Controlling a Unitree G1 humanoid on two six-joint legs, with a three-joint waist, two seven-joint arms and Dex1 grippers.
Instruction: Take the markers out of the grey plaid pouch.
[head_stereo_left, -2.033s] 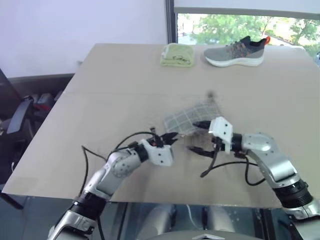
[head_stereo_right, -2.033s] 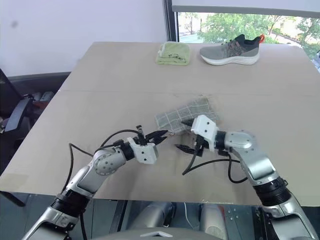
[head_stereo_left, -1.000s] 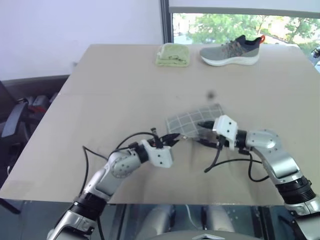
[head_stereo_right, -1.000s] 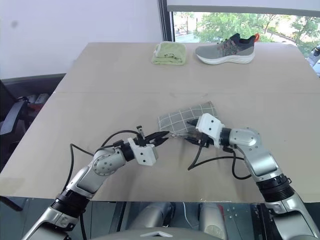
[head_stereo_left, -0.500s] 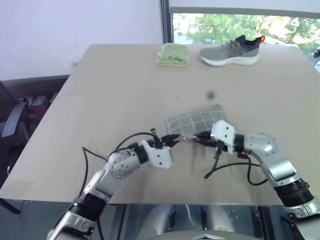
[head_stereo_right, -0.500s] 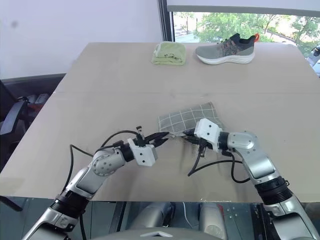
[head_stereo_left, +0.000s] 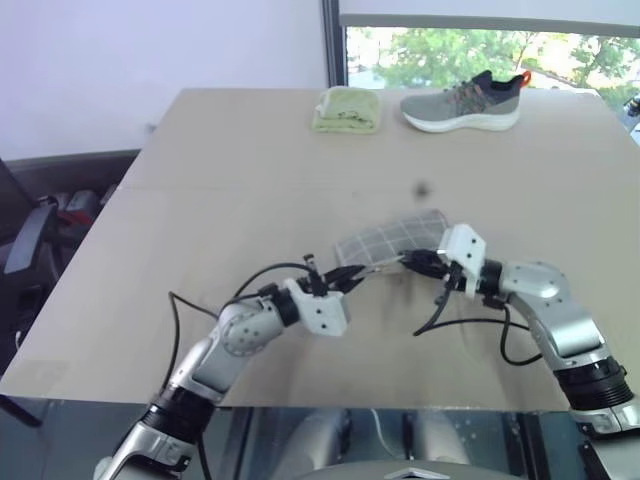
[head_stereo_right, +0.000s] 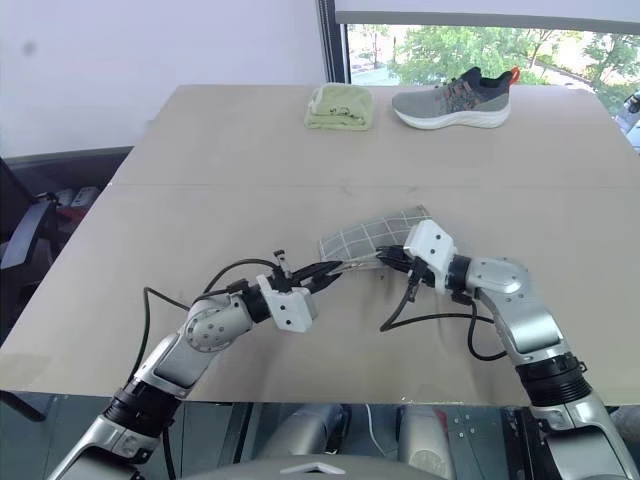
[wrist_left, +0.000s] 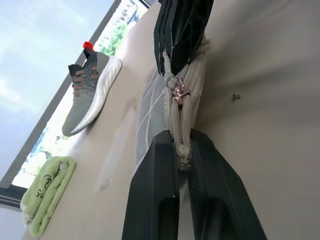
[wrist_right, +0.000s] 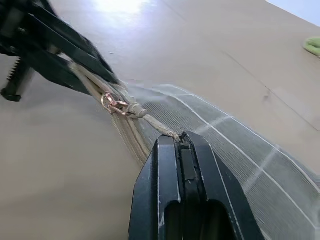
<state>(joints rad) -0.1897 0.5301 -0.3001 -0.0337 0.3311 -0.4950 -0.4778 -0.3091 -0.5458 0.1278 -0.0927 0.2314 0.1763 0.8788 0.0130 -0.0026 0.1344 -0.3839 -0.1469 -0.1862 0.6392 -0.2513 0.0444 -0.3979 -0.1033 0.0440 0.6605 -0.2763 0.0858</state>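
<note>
Right hand (head_stereo_right: 392, 262) has gone from apart to clamped on the zipper pull cord (wrist_right: 150, 121) and is drawn rightward, while left hand (head_stereo_right: 328, 273) stays clamped on the near end of the grey plaid pouch (head_stereo_right: 372, 236), which is still lying on the desk (head_stereo_right: 250, 150); judged as the zip being opened, no markers out yet. Head views give the pouch's place mid-desk; the copper ring (wrist_right: 109, 102) and cord are resolved in the wrist views.
</note>
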